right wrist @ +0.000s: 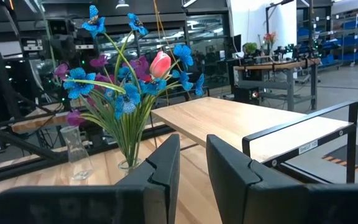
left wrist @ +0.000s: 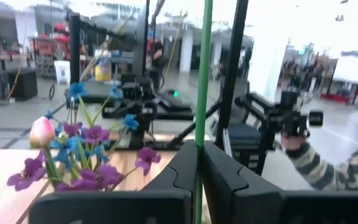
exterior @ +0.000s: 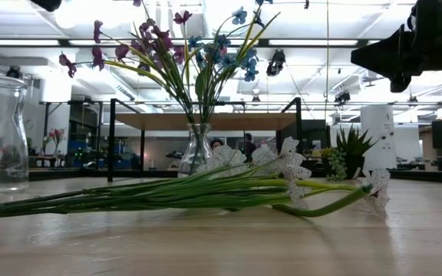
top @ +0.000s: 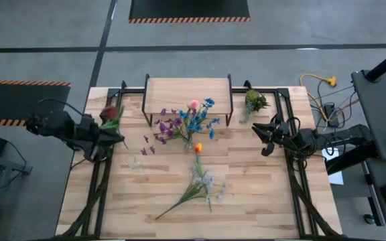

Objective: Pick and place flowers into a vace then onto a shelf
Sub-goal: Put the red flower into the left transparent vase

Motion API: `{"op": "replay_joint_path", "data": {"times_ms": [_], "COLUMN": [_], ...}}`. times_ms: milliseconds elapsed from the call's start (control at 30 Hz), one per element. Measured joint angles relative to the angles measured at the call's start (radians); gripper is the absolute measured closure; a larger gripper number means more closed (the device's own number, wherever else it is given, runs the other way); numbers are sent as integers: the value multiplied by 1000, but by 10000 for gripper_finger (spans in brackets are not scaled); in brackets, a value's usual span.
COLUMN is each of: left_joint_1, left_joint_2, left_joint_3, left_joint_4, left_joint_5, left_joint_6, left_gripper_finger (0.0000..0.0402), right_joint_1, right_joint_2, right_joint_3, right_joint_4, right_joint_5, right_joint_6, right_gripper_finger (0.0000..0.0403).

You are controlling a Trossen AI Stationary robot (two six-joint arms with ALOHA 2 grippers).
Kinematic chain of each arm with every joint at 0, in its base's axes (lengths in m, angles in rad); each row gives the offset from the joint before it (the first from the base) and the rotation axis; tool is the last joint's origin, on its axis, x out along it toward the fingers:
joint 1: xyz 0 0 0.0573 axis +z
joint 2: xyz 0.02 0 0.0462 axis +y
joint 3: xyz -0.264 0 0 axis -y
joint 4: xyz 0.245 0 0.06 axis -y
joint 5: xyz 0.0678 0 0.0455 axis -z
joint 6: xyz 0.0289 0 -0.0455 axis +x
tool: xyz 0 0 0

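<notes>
Left wrist view shows a green flower stem [left wrist: 202, 93] clamped upright between the left gripper [left wrist: 199, 180] jaws, its dark red head [top: 110, 114] above them. Ahead of the jaws stands the filled vase [top: 187, 142], in front of the shelf [top: 186, 94]; the stem likely must be lowered tip-first into its neck. Right gripper [top: 263, 137] waits at the table [top: 260, 201] edge, jaws apart, empty. White flowers [top: 200, 187] lie loose.

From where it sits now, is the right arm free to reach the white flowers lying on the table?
Probably yes. The right gripper is open and empty, and the white flowers lie on bare tabletop, apart from the vase, with nothing between.
</notes>
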Motion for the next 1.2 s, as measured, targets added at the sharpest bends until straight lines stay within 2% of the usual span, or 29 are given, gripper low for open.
{"op": "replay_joint_path", "data": {"times_ms": [267,367,467,633,800,933,1100,1200], "left_joint_1": [0,0,-1,-1,-1,-1,-1,-2], "left_joint_2": [-18,-17,-18,-11,-2,-7,1,16], "left_joint_3": [-74,-82,-93,-144,-203,-210,-156,-129], "left_joint_4": [41,-18,-66,-13,2,9,-96,-224], "left_joint_5": [-3,-9,-52,-93,-188,-194,-158,-155], "left_joint_6": [-39,-64,-114,-121,-121,-124,-212,-308], "left_gripper_finger": [401,401,401,401,401,401,401,401], "right_joint_1": [0,0,0,0,0,-1,0,0], "right_joint_2": [0,0,0,0,0,0,0,0], "right_joint_3": [0,0,0,0,0,0,0,0], "right_joint_4": [7,21,30,30,30,30,30,29], "right_joint_5": [0,0,0,0,0,0,0,0], "right_joint_6": [-5,-32,-50,-50,-50,-53,-53,-49], "right_gripper_finger": [330,330,330,330,330,330,330,330]}}
